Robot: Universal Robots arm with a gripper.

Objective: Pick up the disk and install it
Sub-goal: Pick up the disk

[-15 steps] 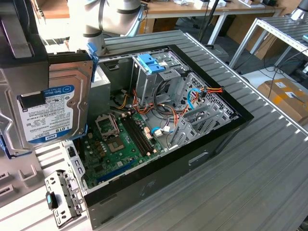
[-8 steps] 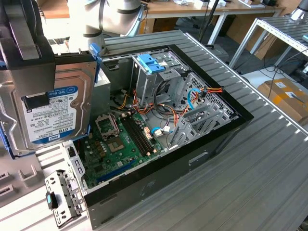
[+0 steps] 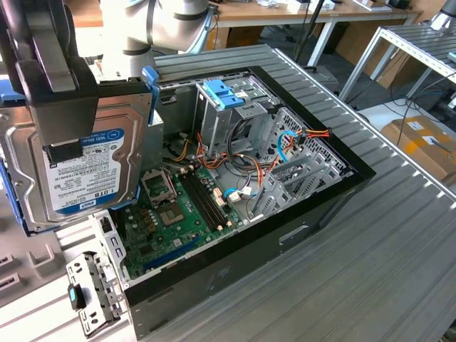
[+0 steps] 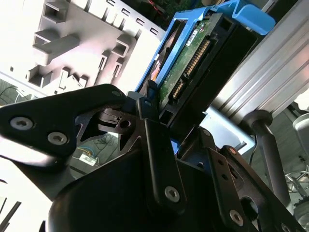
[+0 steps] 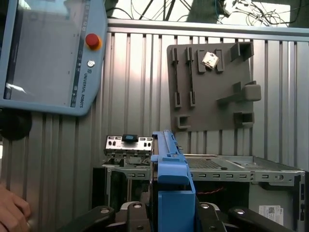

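At the exterior view's left, up in the air, my gripper (image 3: 65, 135) has the disk (image 3: 85, 171) clamped. Jaws are closed on its two flat faces, w/ one black finger (image 3: 63, 107) lying over the labelled side. Disk stands on edge, label toward the camera, blue rails along its long sides. It sits beside the end of the open PC case (image 3: 335, 192), not inside it. Case rests on the ribbed alu table (image 3: 399, 271). Inside: green mainboard (image 3: 167, 210), steel drive cage (image 3: 242, 121) w/ a bare blue bracket (image 3: 226, 92) on top, orange & yellow wires (image 3: 313, 133) near the cage.

In the second wrist view the disk (image 4: 203, 63) shows its green circuit side & connector row. My fingers (image 4: 150, 121) pinch it from both sides, and the blue rail end sticks out past the far edge.

In the first wrist view the disk's blue rail (image 5: 171, 179) rises between my finger links. Beyond it are the case (image 5: 231, 166), a grey fixture board (image 5: 212, 82) and a teach pendant (image 5: 48, 53) on the table. A person's hand (image 5: 12, 210) is near the pendant.
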